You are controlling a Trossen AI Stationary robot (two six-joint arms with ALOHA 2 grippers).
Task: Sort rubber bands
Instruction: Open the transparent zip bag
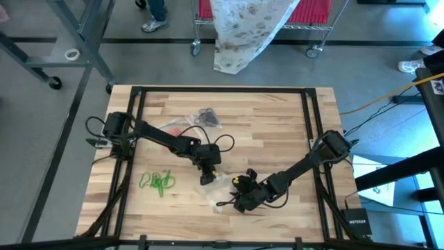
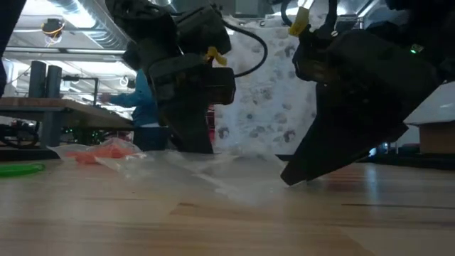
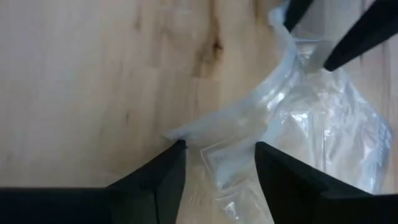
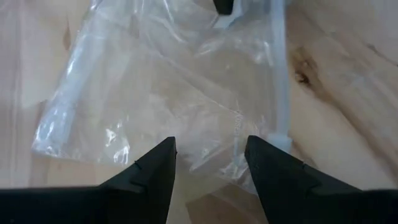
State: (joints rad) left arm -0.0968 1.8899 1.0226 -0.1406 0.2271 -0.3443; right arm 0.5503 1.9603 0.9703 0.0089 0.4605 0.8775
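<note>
A clear plastic bag (image 1: pixel 220 189) lies flat and crumpled on the wooden table, near the front middle. My left gripper (image 1: pixel 207 177) stands open at the bag's far-left end, its fingers on either side of the bag's whitish edge (image 3: pixel 217 134). My right gripper (image 1: pixel 233 203) stands open over the bag's near-right part (image 4: pixel 205 118), slanting down. Green rubber bands (image 1: pixel 156 182) lie loose on the table at the front left. Orange-red bands (image 1: pixel 173 130) sit in another clear bag farther back, and black bands (image 1: pixel 207 117) lie behind them. My left gripper's fingers (image 3: pixel 168 168) stand on either side of the bag's edge, slanting down from the table's left; whether they touch it I cannot tell. My right gripper's fingertip (image 2: pixel 288 176) comes down to the bag in the low view; whether it touches I cannot tell.
The two grippers stand close together, each showing in the other's wrist view. Black cables (image 1: pixel 223 141) loop over the left arm. A dark frame (image 1: pixel 309 132) runs around the table. Beyond the far edge are a patterned cloth (image 1: pixel 243 31) and a wheeled cart.
</note>
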